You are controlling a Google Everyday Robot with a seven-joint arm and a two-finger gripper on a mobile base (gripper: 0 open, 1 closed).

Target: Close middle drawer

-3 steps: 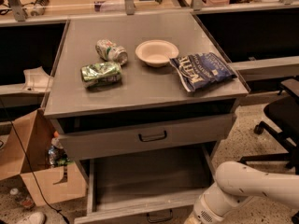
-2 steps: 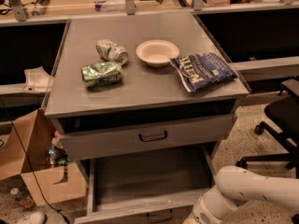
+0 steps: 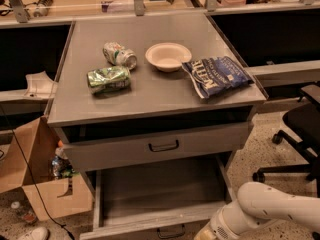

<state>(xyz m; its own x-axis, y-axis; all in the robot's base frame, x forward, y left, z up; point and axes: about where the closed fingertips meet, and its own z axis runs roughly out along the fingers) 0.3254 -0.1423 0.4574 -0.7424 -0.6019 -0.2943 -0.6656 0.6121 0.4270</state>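
Middle drawer point(image 3: 160, 194): pulled far out below the taller drawer, its low front panel at the bottom edge of the view, with a small dark handle point(image 3: 170, 231).
Taller drawer point(image 3: 200, 140): above it, standing slightly out from the cabinet.
My arm point(image 3: 265, 211): white, coming in from the lower right, its end beside the right front corner of the middle drawer.
My gripper: past the bottom edge of the view; I cannot tell whether it is spread or pressed together.
Bench point(image 3: 165, 96): carries a crushed green can point(image 3: 108, 79), a second can point(image 3: 120, 55), a pale bowl point(image 3: 168, 56) and a blue chip bag point(image 3: 216, 76).
Floor, left: an open cardboard box point(image 3: 35, 184).
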